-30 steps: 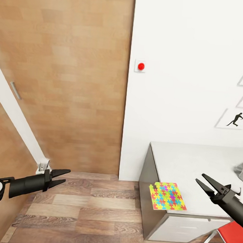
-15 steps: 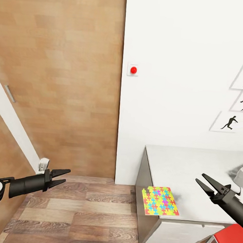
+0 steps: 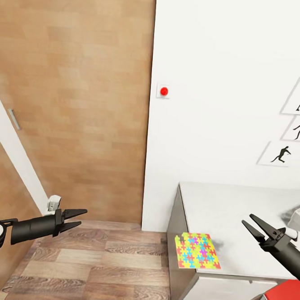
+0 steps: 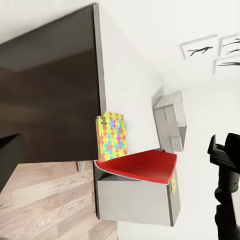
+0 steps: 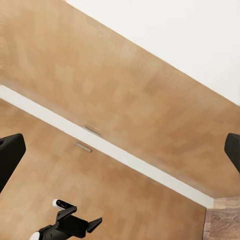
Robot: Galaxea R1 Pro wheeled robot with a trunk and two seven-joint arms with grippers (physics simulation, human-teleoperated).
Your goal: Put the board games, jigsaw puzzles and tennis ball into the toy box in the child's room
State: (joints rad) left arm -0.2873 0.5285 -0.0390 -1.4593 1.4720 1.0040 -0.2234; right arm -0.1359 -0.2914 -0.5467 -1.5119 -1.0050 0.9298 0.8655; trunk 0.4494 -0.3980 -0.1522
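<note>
One jigsaw puzzle (image 3: 197,250), a flat square of yellow, blue, green and pink pieces, lies at the near left corner of the pale table (image 3: 227,205), slightly over its edge. The grey toy box (image 3: 299,217) peeks in at the table's right. In the left wrist view the puzzle (image 4: 112,136) and the toy box (image 4: 170,120) lie on the same top. My left gripper (image 3: 83,217) hangs open and empty over the floor, well left of the table. Above the table's front right part, my right gripper (image 3: 247,220) is open and empty too.
A red chair (image 3: 285,298) stands at the table's front right corner. A white wall with a red round button (image 3: 163,91) and black silhouette prints (image 3: 280,154) backs the table. Wood panelling (image 3: 73,94) and plank floor (image 3: 100,263) lie to the left.
The whole picture has shifted, so the camera moved: table and puzzle now sit a little further left and lower. Both arms keep the same pose, grippers still open.
</note>
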